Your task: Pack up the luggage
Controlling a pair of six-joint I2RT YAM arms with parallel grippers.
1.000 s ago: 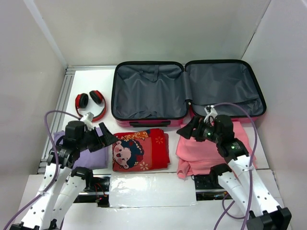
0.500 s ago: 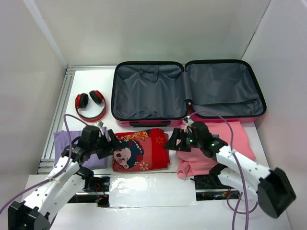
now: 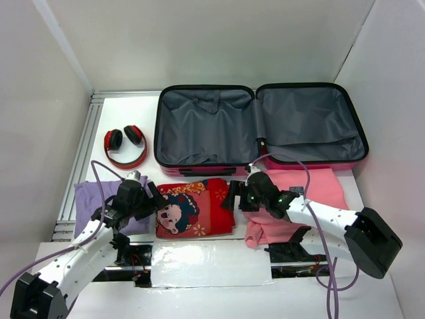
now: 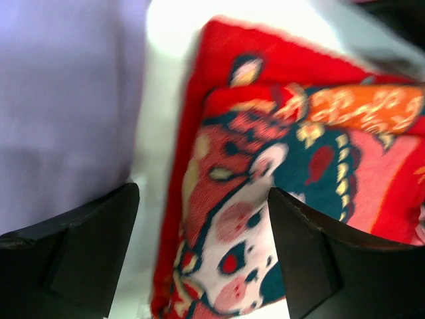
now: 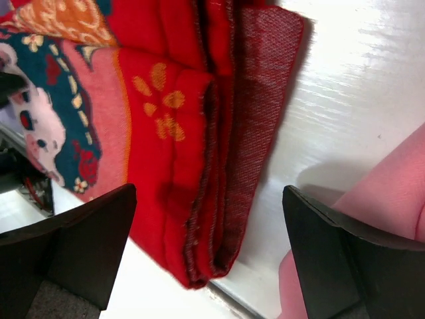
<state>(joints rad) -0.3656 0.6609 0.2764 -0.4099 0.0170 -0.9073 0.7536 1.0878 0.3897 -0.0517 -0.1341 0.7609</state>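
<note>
We find the small hard-shell suitcase point(image 3: 206, 129), magenta shell with grey fabric lining, lying fully open at the far centre of the white table point(image 3: 133, 113); both halves lie flat, side by side. Neither half holds any item that we can see; only a lining strap shows in the left half and a loose fabric divider in the right.

Just in front of it lies the folded red cartoon-print cloth point(image 3: 194, 207). The left gripper point(image 3: 154, 197) is at its left edge and the right gripper point(image 3: 229, 198) at its right edge; both are released, fingers spread wide. The wrist views confirm that each pair straddles its edge without contact.

We judge the step in hand to be a two-sided pinch of this cloth. Each gripper should come down low enough to take every folded layer; the right edge shows several. Both should then rise together and level, so that the fold holds, and clear the near wall.

A lilac cloth point(image 3: 89, 199) lies left, a pink cloth point(image 3: 312, 193) right, and red headphones point(image 3: 124, 146) rest beyond the lilac cloth.
</note>
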